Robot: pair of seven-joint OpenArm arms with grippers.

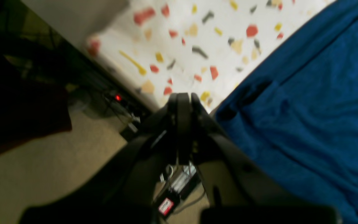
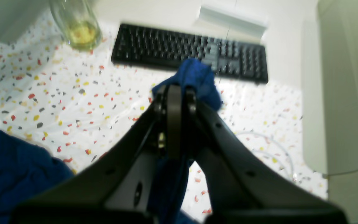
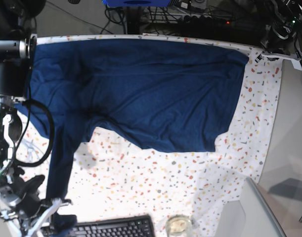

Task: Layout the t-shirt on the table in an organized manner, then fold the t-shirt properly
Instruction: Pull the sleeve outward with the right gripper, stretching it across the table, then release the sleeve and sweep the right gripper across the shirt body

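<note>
You have one t-shirt [image 3: 141,94] spread on one table [image 3: 262,108]. You have one keyboard [image 3: 108,228] below the t-shirt in the base view, at the table's near edge. You have one glass jar [image 3: 179,226] just to the right of the keyboard in that view. You have two grippers: one right gripper [image 2: 174,93] by the keyboard's left end, and one left gripper [image 1: 183,99] at the table's far right corner.

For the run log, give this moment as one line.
right gripper: shut on t-shirt edge, near keyboard | left gripper: shut, empty, table corner
</note>
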